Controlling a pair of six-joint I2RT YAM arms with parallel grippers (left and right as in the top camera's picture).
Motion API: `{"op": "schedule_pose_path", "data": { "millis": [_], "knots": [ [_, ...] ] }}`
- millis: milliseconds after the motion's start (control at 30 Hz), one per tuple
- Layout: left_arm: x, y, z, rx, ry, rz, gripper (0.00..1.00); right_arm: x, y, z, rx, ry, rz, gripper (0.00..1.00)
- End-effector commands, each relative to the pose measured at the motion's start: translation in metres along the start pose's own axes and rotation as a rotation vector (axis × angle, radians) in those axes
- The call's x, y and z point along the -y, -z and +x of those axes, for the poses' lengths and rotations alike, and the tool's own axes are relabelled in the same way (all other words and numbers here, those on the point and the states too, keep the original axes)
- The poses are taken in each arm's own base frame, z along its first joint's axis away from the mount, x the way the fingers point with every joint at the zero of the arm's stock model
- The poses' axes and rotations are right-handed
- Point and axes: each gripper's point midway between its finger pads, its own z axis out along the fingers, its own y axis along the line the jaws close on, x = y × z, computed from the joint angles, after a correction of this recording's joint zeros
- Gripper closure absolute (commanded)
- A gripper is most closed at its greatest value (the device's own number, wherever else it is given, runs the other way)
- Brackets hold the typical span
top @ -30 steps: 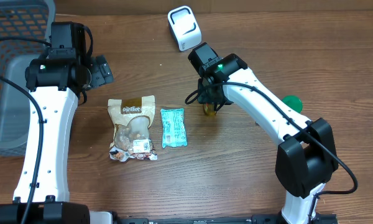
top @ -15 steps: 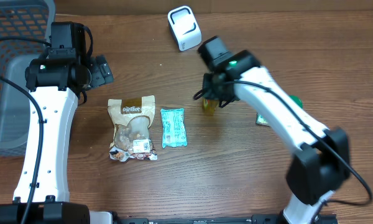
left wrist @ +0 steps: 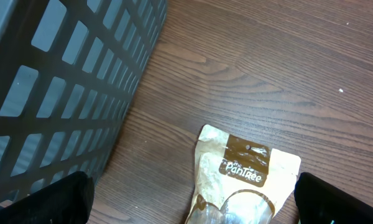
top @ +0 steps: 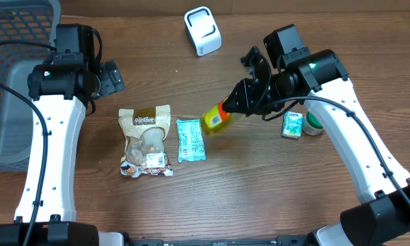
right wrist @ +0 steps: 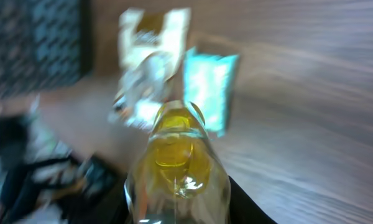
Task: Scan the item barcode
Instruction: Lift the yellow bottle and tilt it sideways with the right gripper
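The item is a small clear bottle of yellow liquid, held tilted above the table with my right gripper shut on its orange end. In the right wrist view the bottle fills the space between the dark fingers, and the picture is blurred. I can see a white barcode patch on it. The white scanner stands at the back centre, apart from the bottle. My left gripper hangs open and holds nothing at the left, above the top of a beige snack bag.
The beige snack bag and a teal packet lie flat at centre left. A small teal box and a green round thing sit under the right arm. A dark mesh basket fills the far left.
The right arm has lifted the yellow bottle off the table and swung its wrist to the right, tipping the bottle over. The teal box now shows. The left arm has not moved.
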Motion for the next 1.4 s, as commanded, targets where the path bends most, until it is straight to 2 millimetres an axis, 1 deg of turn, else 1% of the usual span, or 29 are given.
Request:
{"op": "schedule_pose_path", "data": {
  "millis": [0,100,300,333,467,633,667,733,1367],
  "knots": [
    [-0.0008,0.0024,-0.0020,0.011,-0.026,-0.005,0.01,-0.0412,0.0148,0.0058,-0.009,0.146,-0.223,0.72],
    [-0.0008,0.0024,-0.0020,0.011,-0.026,-0.005,0.00,-0.0488,0.0167,0.0078,-0.017,0.150,-0.270,0.72],
    [-0.0008,0.0024,-0.0020,0.011,-0.026,-0.005,0.00,-0.0493,0.0168,0.0081,-0.019,0.150,-0.273,0.74],
    [-0.0008,0.0024,-0.0020,0.011,-0.026,-0.005,0.01,-0.0495,0.0168,0.0082,-0.019,0.149,-0.274,0.75],
    [-0.0008,0.0024,-0.0020,0.011,-0.026,-0.005,0.00,-0.0495,0.0164,0.0082,-0.020,0.150,-0.274,0.86],
    [-0.0008,0.0024,-0.0020,0.011,-0.026,-0.005,0.00,-0.0493,0.0162,0.0089,-0.023,0.146,-0.274,0.91],
    [-0.0008,0.0024,-0.0020,0.011,-0.026,-0.005,0.00,-0.0490,0.0161,0.0095,-0.026,0.144,-0.273,0.94],
    [-0.0008,0.0024,-0.0020,0.011,-0.026,-0.005,0.01,-0.0489,0.0161,0.0104,-0.030,0.141,-0.273,0.96],
    [-0.0008,0.0024,-0.0020,0.011,-0.026,-0.005,0.01,-0.0484,0.0160,0.0133,-0.041,0.131,-0.271,0.96]
  ]
}}
